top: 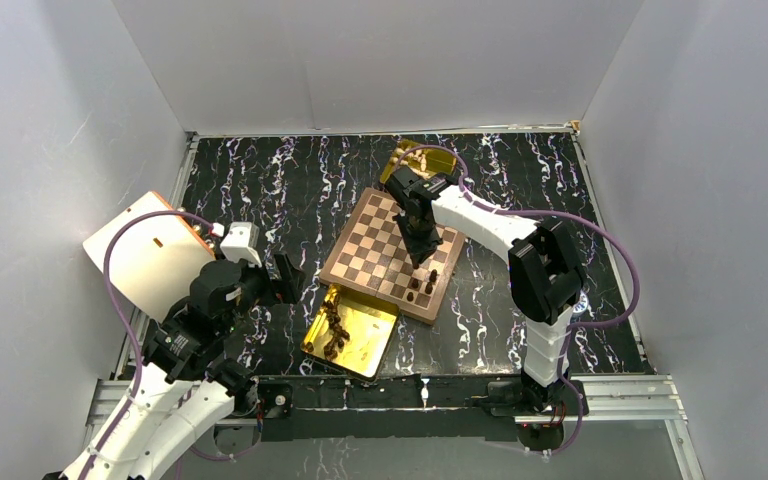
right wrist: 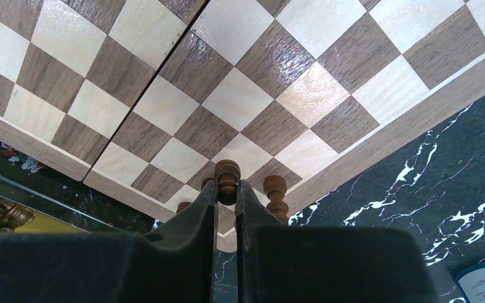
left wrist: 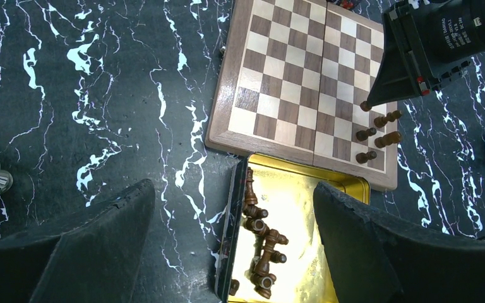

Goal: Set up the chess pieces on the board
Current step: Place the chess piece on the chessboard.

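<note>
The square wooden chessboard [top: 370,250] with brown and cream checks lies turned at an angle in the middle of the black, white-veined marble desk [top: 260,180]. The white right arm [top: 490,225] reaches over the board's near right corner. The right jaws are closed almost together there on one small dark brown pawn [right wrist: 227,180], gripping it below its round head. I cannot tell whether its foot touches the board. Just beside it, a few more dark brown chess pieces [left wrist: 379,136] stand upright on the corner squares.

The left arm [top: 215,300] hangs well to the left of the board. From its wrist view the left jaws are spread wide and hold nothing. Below them a shiny gold rectangular tray [left wrist: 303,208] sits against the board's near edge, with a heap of toppled dark chessmen [left wrist: 262,243] along its left side. A second gold tray [top: 435,158] peeks out beyond the board's far corner.
</note>
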`<state>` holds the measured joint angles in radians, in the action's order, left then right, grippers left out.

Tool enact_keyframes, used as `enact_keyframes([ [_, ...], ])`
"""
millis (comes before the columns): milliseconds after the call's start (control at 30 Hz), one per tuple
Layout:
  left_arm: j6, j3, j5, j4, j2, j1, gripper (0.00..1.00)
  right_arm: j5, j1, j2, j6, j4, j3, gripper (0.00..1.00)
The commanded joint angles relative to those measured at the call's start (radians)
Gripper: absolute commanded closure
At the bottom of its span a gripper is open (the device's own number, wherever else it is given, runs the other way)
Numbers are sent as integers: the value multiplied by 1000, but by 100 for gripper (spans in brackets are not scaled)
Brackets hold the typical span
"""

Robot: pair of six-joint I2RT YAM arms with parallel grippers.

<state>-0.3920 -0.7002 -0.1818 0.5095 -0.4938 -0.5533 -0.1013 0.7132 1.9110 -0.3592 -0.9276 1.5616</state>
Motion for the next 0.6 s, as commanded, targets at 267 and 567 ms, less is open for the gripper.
enact_keyframes([
  [267, 10, 7, -31, -18, 20, 3, 7, 3, -5, -8, -6, -13, -18, 87],
  [567, 10, 6, -30, -17, 18, 3, 7, 8, -6, -20, -9, -2, -57, 86],
])
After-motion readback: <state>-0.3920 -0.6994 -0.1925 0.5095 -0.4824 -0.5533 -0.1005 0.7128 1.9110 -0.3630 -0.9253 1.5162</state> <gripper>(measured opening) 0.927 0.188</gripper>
